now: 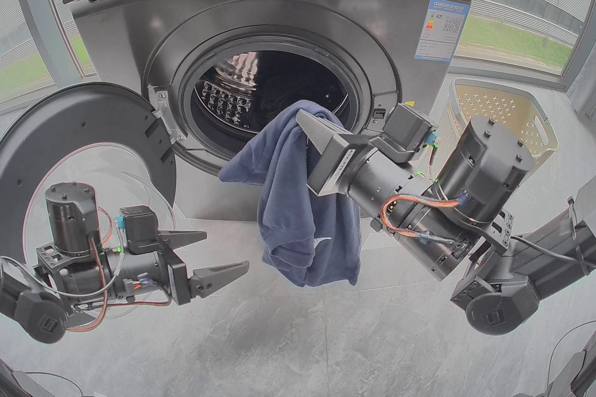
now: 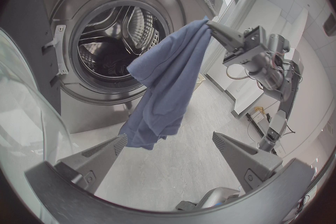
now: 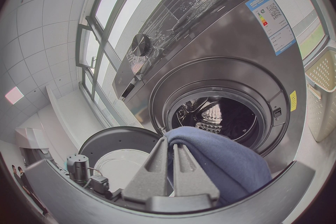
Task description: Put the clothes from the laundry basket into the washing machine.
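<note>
A dark blue garment [image 1: 298, 200] hangs in front of the washing machine's open drum [image 1: 273, 91], pinched at its top by my right gripper [image 1: 305, 122], which is shut on it. From the left wrist, the blue garment [image 2: 168, 84] drapes down from the right gripper [image 2: 210, 27] beside the drum [image 2: 112, 46], where dark clothes lie inside. The right wrist view has the garment [image 3: 217, 161] bunched beside the shut fingers [image 3: 168, 172], below the drum [image 3: 217, 119]. My left gripper [image 1: 214, 258] is low at the left, open and holding nothing, and its fingers [image 2: 105, 154] stand wide apart.
The machine's round door [image 1: 81, 150] is swung open at the left, just behind my left arm. A beige laundry basket [image 1: 503, 113] stands on the floor to the right of the machine. Grey floor [image 1: 279, 330] lies bare in front.
</note>
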### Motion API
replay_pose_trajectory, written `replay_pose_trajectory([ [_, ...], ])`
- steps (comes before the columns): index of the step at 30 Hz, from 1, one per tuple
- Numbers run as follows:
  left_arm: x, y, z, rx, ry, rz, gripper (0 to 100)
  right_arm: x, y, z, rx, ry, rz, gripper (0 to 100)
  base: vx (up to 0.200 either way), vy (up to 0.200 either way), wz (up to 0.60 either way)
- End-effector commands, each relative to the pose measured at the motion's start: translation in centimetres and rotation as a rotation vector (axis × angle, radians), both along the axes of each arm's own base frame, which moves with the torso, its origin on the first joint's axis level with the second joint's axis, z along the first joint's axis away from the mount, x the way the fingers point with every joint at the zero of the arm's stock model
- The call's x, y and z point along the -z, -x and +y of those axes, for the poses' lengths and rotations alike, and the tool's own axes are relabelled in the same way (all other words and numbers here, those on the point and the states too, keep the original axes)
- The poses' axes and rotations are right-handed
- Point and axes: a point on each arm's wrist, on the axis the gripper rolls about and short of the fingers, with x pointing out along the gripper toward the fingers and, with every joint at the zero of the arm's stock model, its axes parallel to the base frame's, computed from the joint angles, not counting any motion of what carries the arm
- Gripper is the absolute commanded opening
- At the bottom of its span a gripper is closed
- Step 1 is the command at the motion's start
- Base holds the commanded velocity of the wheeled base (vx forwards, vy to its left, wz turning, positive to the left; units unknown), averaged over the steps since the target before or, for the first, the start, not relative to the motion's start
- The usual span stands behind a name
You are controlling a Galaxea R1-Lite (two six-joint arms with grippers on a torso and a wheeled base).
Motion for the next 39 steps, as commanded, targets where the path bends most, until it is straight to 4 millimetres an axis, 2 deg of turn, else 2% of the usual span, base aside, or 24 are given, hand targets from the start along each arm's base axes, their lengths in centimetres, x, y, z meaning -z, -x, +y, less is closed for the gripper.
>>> replay_pose_trajectory([
  [1,1.5,-1.9,-1.2,0.008,-0.004,0.057,100,0.0,0.1,0.2,-0.006,-0.001,-0.001,0,0.0,0.0,0.0],
  [10,3.0,-3.6,-2.0,0.002,-0.009,0.081,100,-0.1,0.3,0.4,-0.013,-0.005,-0.004,0,0.0,0.0,0.0],
  [16,4.1,-5.2,-3.4,0.021,-0.014,0.111,100,-0.2,0.5,0.6,-0.02,-0.005,-0.006,0,0.0,0.0,0.0],
  [27,4.8,-6.5,-5.8,0.06,0.021,0.126,100,-0.1,0.8,0.7,-0.028,-0.004,-0.005,0,0.0,0.0,0.0],
  [39,5.4,-7.0,-7.0,0.073,0.086,0.084,100,-0.2,1.1,0.9,-0.038,-0.01,-0.014,0,0.0,0.0,0.0],
])
